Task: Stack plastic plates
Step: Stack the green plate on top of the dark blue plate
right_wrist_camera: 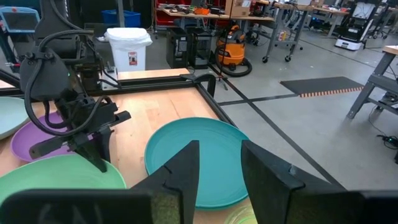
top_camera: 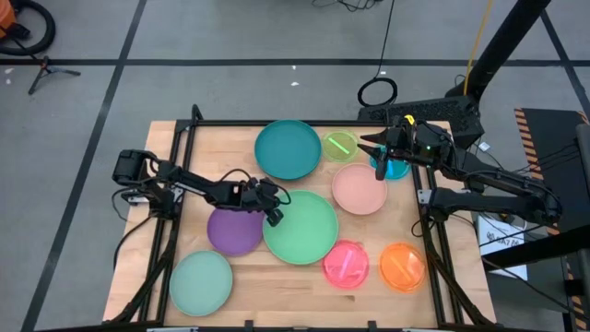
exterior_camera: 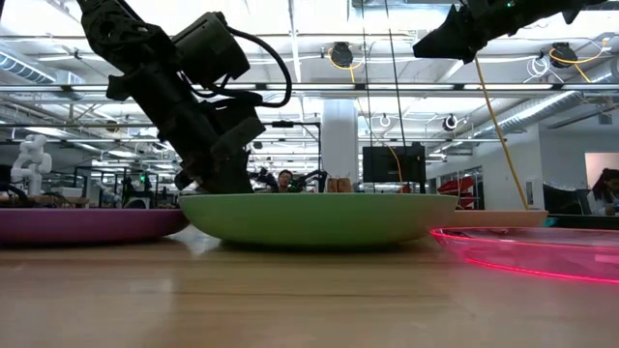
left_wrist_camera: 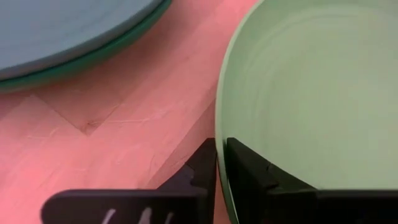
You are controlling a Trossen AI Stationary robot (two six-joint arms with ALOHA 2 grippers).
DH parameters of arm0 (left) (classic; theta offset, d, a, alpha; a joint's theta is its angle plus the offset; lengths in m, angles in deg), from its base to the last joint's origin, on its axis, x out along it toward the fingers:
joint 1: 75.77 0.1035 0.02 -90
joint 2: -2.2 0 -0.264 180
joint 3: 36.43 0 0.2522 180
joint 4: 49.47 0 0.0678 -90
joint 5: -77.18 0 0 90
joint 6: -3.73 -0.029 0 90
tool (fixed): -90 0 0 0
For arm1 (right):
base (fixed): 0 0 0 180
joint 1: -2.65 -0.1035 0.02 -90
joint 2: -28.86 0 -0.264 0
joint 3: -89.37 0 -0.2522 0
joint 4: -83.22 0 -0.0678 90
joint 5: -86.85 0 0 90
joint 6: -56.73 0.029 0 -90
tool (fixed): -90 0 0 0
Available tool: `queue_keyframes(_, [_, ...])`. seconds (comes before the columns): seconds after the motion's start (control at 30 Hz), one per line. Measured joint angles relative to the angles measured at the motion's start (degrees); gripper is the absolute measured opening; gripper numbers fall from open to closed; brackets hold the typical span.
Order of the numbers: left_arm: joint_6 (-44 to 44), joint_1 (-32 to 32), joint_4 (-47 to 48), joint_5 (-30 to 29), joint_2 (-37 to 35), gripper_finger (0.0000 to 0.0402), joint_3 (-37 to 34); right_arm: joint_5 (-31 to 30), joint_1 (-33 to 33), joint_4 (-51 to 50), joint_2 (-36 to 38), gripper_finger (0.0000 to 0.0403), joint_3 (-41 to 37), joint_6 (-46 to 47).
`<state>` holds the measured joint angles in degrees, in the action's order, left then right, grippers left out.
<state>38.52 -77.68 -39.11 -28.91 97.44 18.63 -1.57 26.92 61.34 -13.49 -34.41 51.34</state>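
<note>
Green plate (top_camera: 302, 228) at centre frame is pinched at its left rim by the left gripper (top_camera: 273, 208), presumably for lifting; right gripper (top_camera: 382, 155), fingers apart, hovers upper right.

Nine plates lie on the table — five large, four small.

Large, one of each: a teal plate (top_camera: 288, 148) at upper centre, a green plate (top_camera: 302, 228) in the middle, a purple plate (top_camera: 234, 231) left of it, a pale mint plate (top_camera: 200, 283) at lower left, a pale pink plate (top_camera: 358, 189) right of centre.

Small, one of each: lime (top_camera: 340, 145), blue (top_camera: 395, 169) — partly hidden — hot pink (top_camera: 346, 263), orange (top_camera: 402, 266).

Two arms, one per side.
</note>
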Motion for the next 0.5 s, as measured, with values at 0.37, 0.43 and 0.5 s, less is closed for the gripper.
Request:
queue_keyframes(0.37, [1.56, 0.00, 0.04, -0.45, -0.01, 0.0035, 0.00, -0.02, 0.01, -0.11, 0.00, 0.0114, -0.01, 0.00])
queue_keyframes(0.43, [1.62, 0.00, 0.06, -0.47, -0.02, 0.0035, 0.00, -0.02, 0.00, -0.11, 0.00, 0.0114, 0.00, 0.01])
queue_keyframes(0.5, [1.63, 0.00, 0.07, -0.47, -0.02, 0.0035, 0.00, -0.01, 0.01, -0.11, 0.00, 0.0114, -0.01, 0.00])
